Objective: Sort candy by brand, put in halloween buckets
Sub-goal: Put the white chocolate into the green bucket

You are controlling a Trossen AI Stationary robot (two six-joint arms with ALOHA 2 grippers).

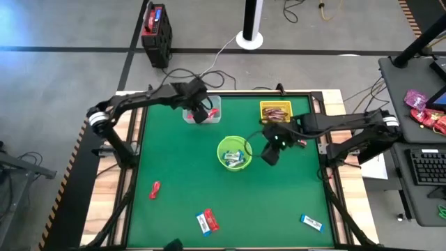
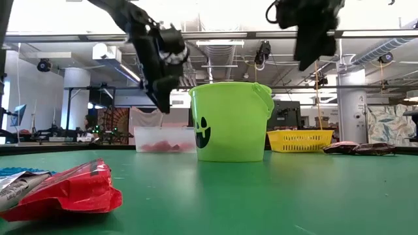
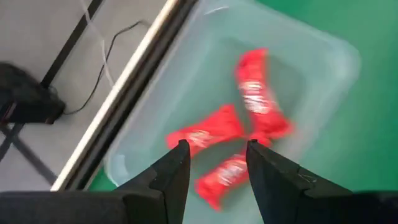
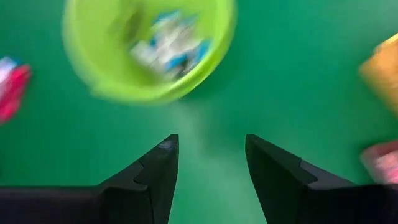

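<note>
left gripper (image 1: 200, 113) hangs over the clear box (image 1: 212, 103), jaws apart and empty, 3 red bars (image 3: 256, 99) below. the loose red bar (image 1: 154, 189) lies at 7 o'clock, long axis toward 1. right gripper (image 1: 273, 152), jaws apart, is farther.

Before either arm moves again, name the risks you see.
The right gripper, open and empty, hangs close beside the green bucket; a low swing could knock it. The left gripper is open over the clear box near the table edge; a clipped wall could push it off. The loose red candy lies far from the right arm, a long reach.
</note>
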